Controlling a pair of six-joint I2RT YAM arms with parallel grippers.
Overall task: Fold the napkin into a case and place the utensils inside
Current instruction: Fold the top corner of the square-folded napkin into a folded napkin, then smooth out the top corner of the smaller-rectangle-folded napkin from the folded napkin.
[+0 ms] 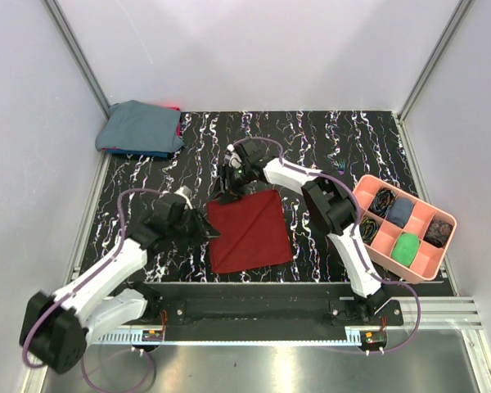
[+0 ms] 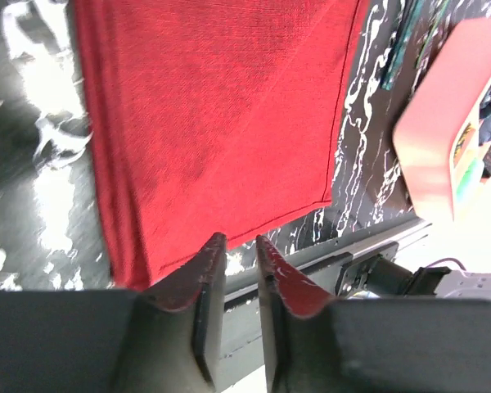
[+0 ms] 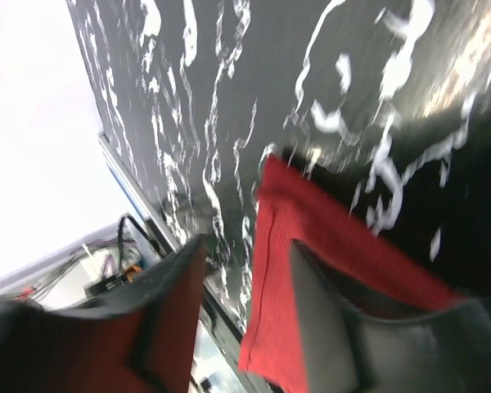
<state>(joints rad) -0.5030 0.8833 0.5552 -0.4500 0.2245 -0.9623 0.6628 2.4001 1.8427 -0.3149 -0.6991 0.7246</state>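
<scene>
The dark red napkin [image 1: 250, 232] lies flat at the table's middle, with a diagonal fold line across it. It takes up the middle of the left wrist view [image 2: 221, 123]. My left gripper [image 1: 203, 226] hovers at the napkin's left edge, its jaws [image 2: 239, 239] a narrow gap apart and empty. My right gripper [image 1: 230, 185] is at the napkin's far left corner, jaws wide apart [image 3: 245, 246], with the cloth's corner [image 3: 278, 270] lying against the inner side of one finger. Slim teal-green utensil handles [image 2: 403, 41] show by the tray in the left wrist view. No pouch is formed.
A pink compartment tray [image 1: 409, 196] with small items stands at the right, also in the left wrist view [image 2: 442, 123]. A blue-grey cloth bundle [image 1: 141, 128] lies at the far left corner. Metal frame rails run along the table's sides and front.
</scene>
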